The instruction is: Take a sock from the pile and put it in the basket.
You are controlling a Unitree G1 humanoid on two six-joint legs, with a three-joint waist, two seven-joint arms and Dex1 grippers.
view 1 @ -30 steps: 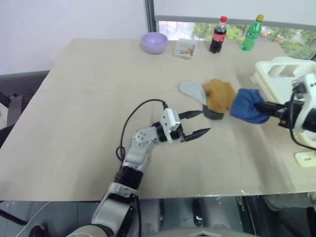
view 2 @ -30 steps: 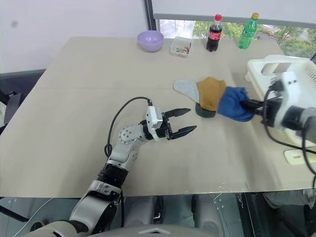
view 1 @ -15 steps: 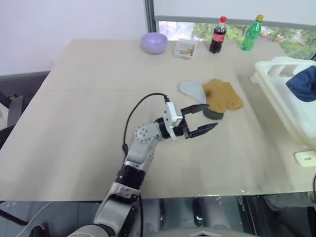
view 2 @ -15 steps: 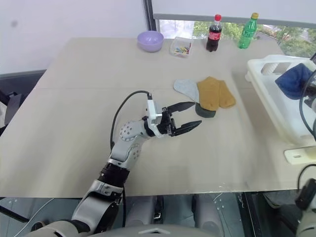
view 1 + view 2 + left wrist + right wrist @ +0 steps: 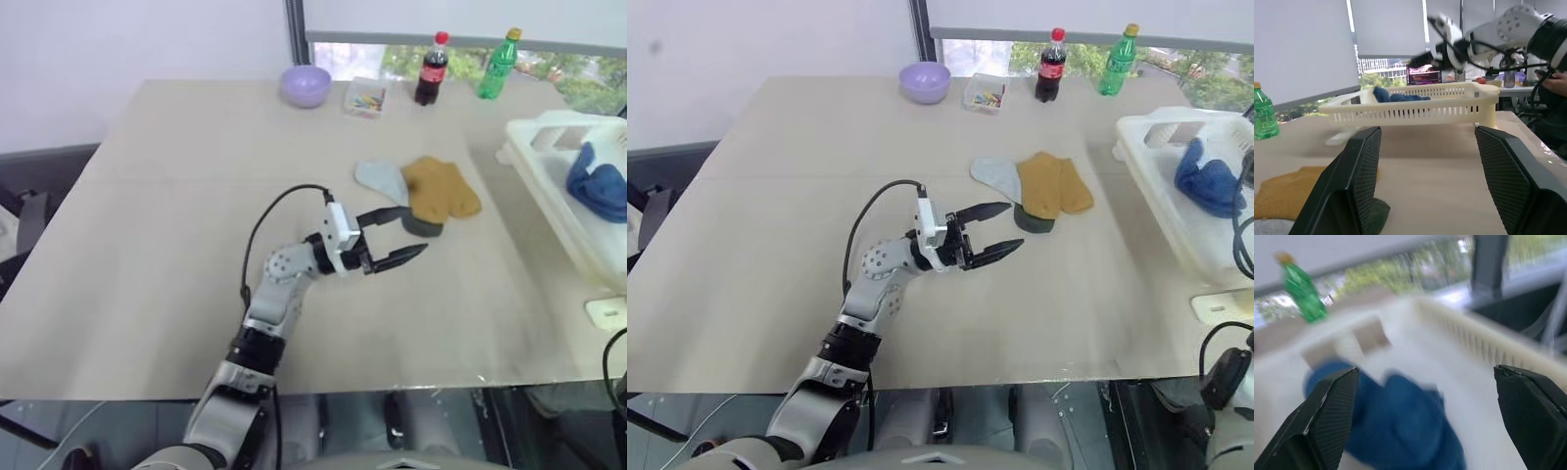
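sock [image 5: 1207,180]: royal-blue, lying crumpled inside the basket at about 3 o'clock from the middle of the surface; nothing is gripping it.
basket [image 5: 549,168]: cream-white, slotted sides, sitting at the 3 o'clock edge of the surface, with the blue sock resting against its inner floor.
pile [image 5: 421,194]: lying just past centre toward 1 o'clock; a mustard-yellow sock [image 5: 443,188] is overlapping a pale grey sock [image 5: 380,178] at its 9 o'clock side, and a dark green sock [image 5: 423,226] is peeking out from under the yellow one at 6 o'clock.
left gripper [image 5: 400,238]: hovering just beside the pile at the pile's 7 o'clock, pointing toward the basket; jaws standing apart and released, holding nothing, upper fingertip nearly reaching the grey sock's edge.
right gripper [image 5: 1420,426]: jaws spread wide and released, pointing into the basket with the blue sock lying between and beyond them, not touching either finger.
surface [image 5: 196,196]: beige, carrying everything.
lilac bowl [image 5: 306,85]: sitting at 11 o'clock near the far edge.
clear box [image 5: 365,98]: sitting just beside the bowl at its 3 o'clock, small coloured bits inside.
cola bottle [image 5: 429,70]: standing upright at 1 o'clock, red cap.
green bottle [image 5: 497,66]: standing upright near the cola bottle at its 3 o'clock, yellow cap.
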